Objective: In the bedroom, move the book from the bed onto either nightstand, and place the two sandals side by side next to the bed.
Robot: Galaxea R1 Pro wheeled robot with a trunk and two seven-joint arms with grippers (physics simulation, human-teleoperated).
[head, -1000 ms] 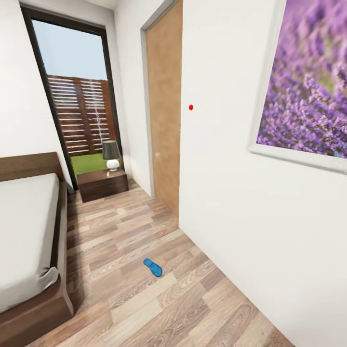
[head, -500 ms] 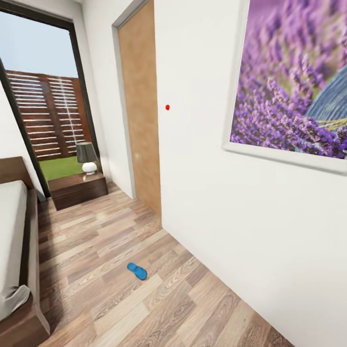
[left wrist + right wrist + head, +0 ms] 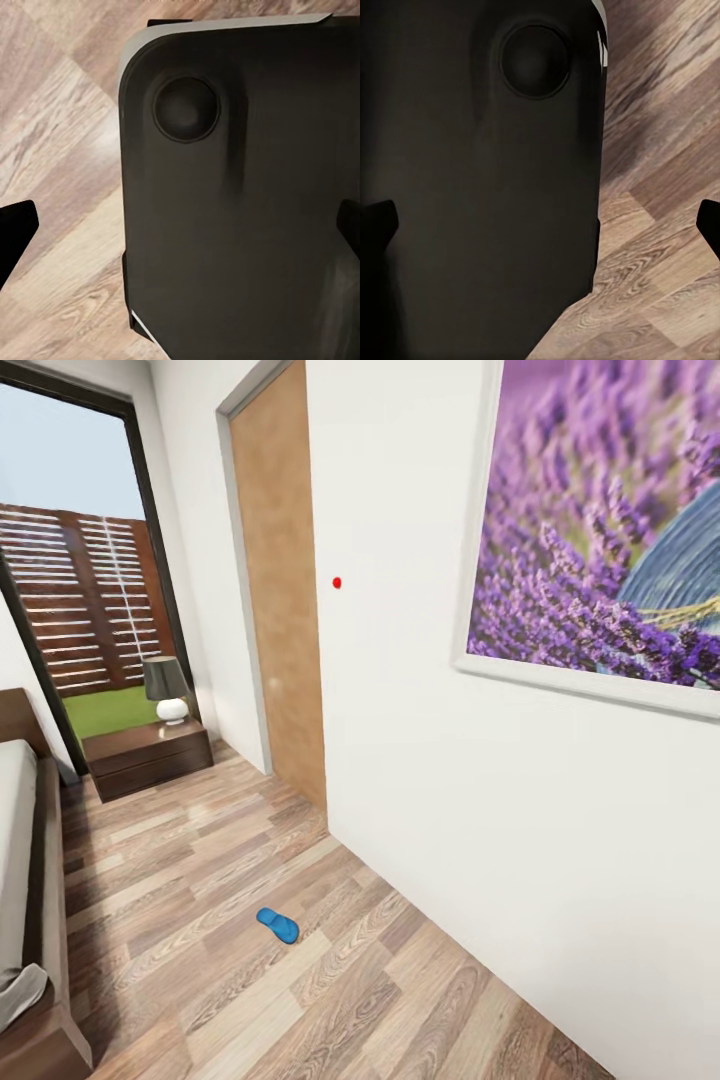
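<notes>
One blue sandal (image 3: 278,926) lies alone on the wood-plank floor, about midway between the bed and the white wall. The bed (image 3: 22,830), with its pale-grey mattress and dark brown frame, shows as a strip at the head view's left edge. A nightstand (image 3: 146,758) stands by the window beyond the bed's head, carrying a small lamp (image 3: 167,688). The book is out of view. My left gripper (image 3: 180,232) hangs open over the robot's dark base and the floor. My right gripper (image 3: 540,225) is likewise open and holds nothing.
A white wall (image 3: 480,800) with a large lavender picture (image 3: 610,530) runs along the right, close to me. A wooden door (image 3: 280,590) sits in a recess past it. A tall dark-framed window (image 3: 80,580) shows a fence. Floor (image 3: 200,860) runs between bed and wall.
The whole head view has shifted left as the camera turned right, so less of the bed shows and more of the picture. The sandal has not moved on the floor.
</notes>
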